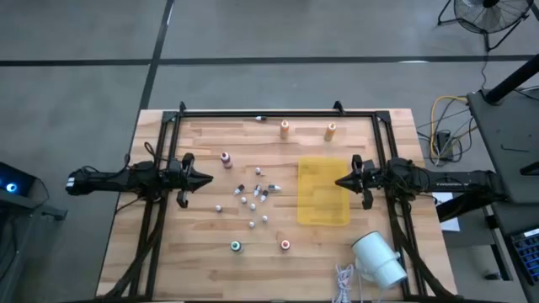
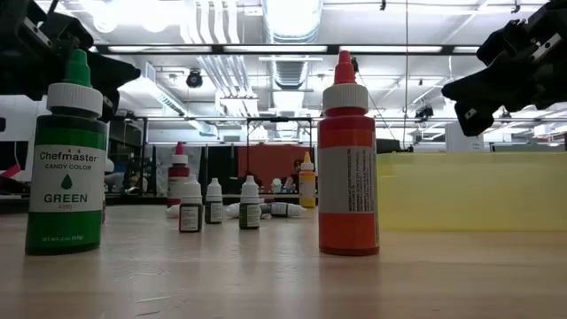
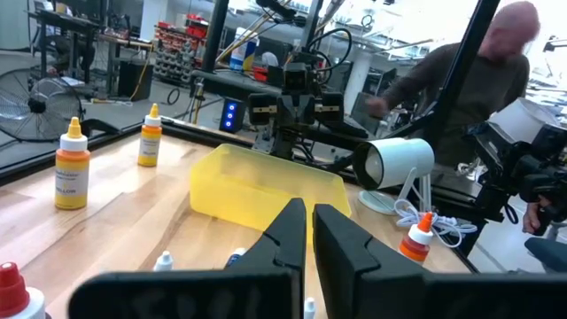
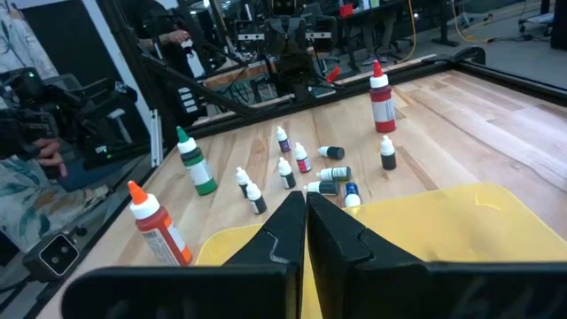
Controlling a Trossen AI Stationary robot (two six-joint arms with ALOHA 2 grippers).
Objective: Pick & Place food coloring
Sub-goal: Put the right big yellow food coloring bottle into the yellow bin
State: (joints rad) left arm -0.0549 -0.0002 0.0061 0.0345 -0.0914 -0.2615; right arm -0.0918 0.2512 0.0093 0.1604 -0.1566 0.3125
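Currently your yellow bin holds nothing. The small vials lie scattered on the table left of it, with a pink-topped bottle behind them, a green bottle and a red bottle toward the front, and 2 orange bottles at the back edge. Your left gripper hovers left of the vials, fingers together and empty. Your right gripper hovers over the bin's right edge, fingers likewise together.

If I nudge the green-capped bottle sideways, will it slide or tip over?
The green-capped bottle stands upright, tall and narrow on a small base, so a high push would probably tip it. Its round body would likely roll once down. It looks like light plastic, so it may skid on the smooth wooden table.
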